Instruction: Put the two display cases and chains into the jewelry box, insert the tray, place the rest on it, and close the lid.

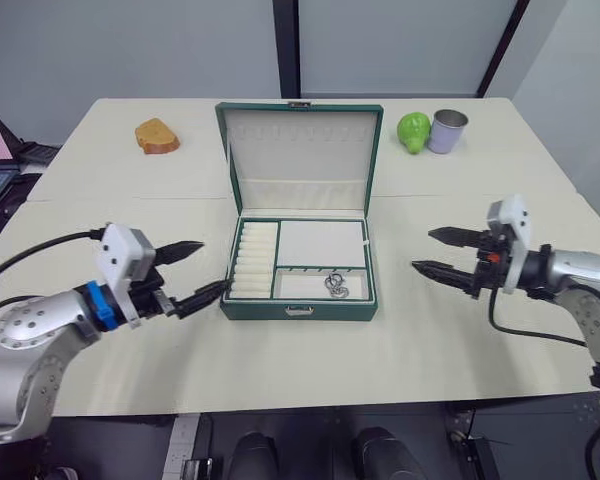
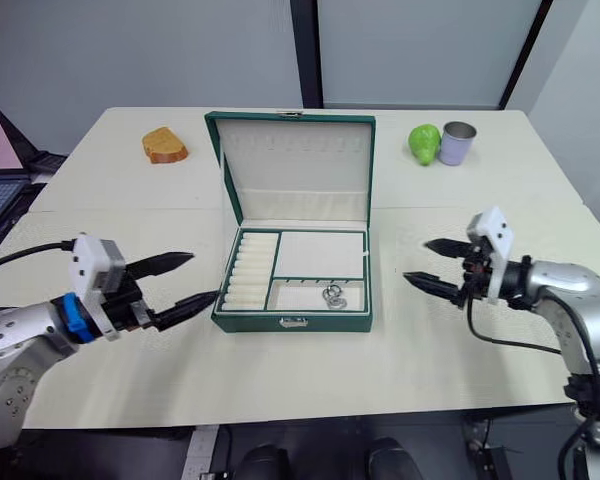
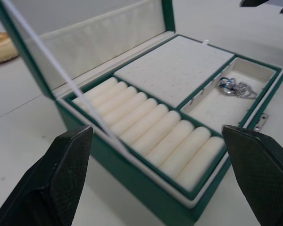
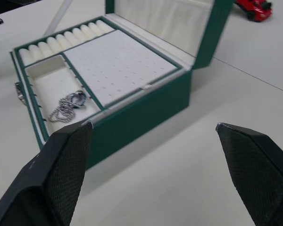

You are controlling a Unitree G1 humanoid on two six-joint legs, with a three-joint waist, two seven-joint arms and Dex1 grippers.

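A cream-coloured table [image 1: 460,340] stands before a grey wall with dark vertical posts; a laptop lies off its far left edge.

At the middle of the table sits the jewelry box [image 1: 298,310], dark green, with its metal clasp at the front wall. The lid [image 1: 299,152] stands upright, hinged at the far side, showing cream lining and a row of small hooks. The tray [image 1: 320,243] is seated in the box, level with the rim. Its left section holds a column of cream ring rolls [image 1: 254,262]; the rear right section is a flat dotted pad; the front right compartment holds a small bunch of silver chains [image 1: 337,287], lying toward the right half of that compartment. The contents beneath the tray are hidden, so the display cases cannot be located.

The left gripper [image 1: 202,272] hovers just beside the left wall of the box, near its front corner. Its two black fingers are spread wide apart and hold nothing. The left wrist view looks between these fingers at the ring rolls and the chains beyond.

The right gripper [image 1: 431,251] hovers above the table to the right of the box, clear of its wall. Its fingers are likewise spread apart and empty, pointing toward the box.

At the far left of the table lies a piece of bread [image 1: 156,136]. At the far right stand a green pear [image 1: 413,131] and, touching or just beside it, a grey metal cup [image 1: 447,131]. The right wrist view shows a red toy car [image 4: 254,9] beyond the box.
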